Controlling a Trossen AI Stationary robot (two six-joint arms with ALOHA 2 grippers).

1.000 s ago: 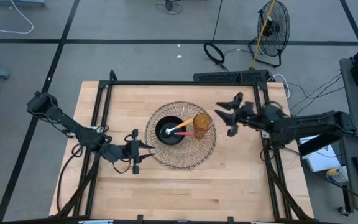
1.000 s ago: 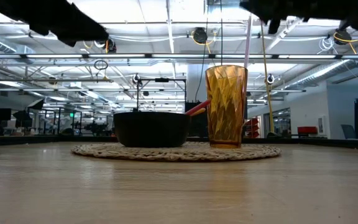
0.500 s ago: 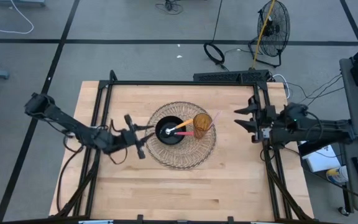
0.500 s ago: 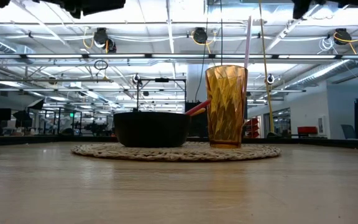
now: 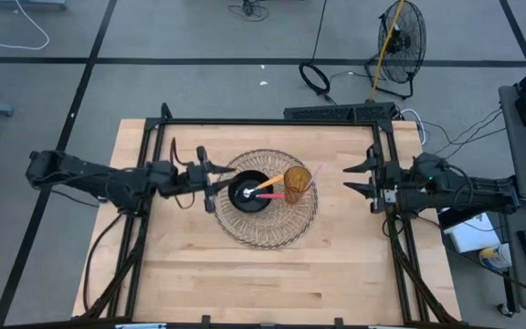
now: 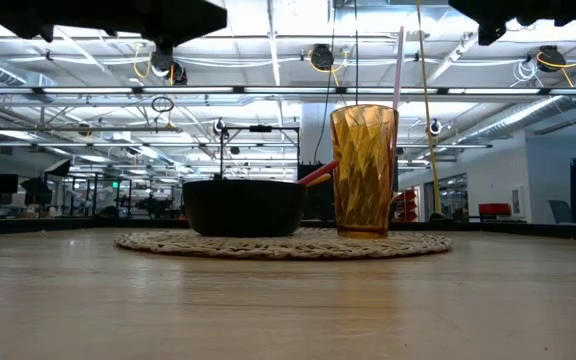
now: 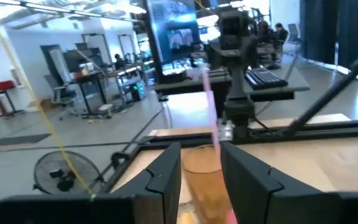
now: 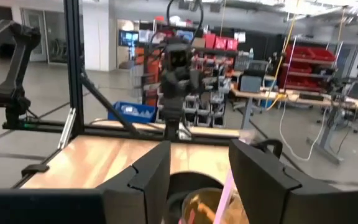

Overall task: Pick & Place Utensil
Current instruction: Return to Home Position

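Yellow glass (image 5: 298,181) with purple straw (image 6: 399,65) stands at the black bowl's (image 5: 249,193) 3 o'clock on the bench's (image 5: 245,283) woven mat (image 5: 265,230); left pincer (image 5: 208,176) at 9, right pincer (image 5: 352,179) at 3, both agape, empty.

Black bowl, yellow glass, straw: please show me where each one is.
black bowl (image 6: 244,208), low view, middle of its side wall
yellow glass (image 6: 364,170), low view, middle of its side
straw (image 6: 399,65), low view, the part above the glass rim

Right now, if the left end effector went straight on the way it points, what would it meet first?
Probably the purple straw in the yellow glass; the left end effector seems higher than the black bowl, though depth is unclear.
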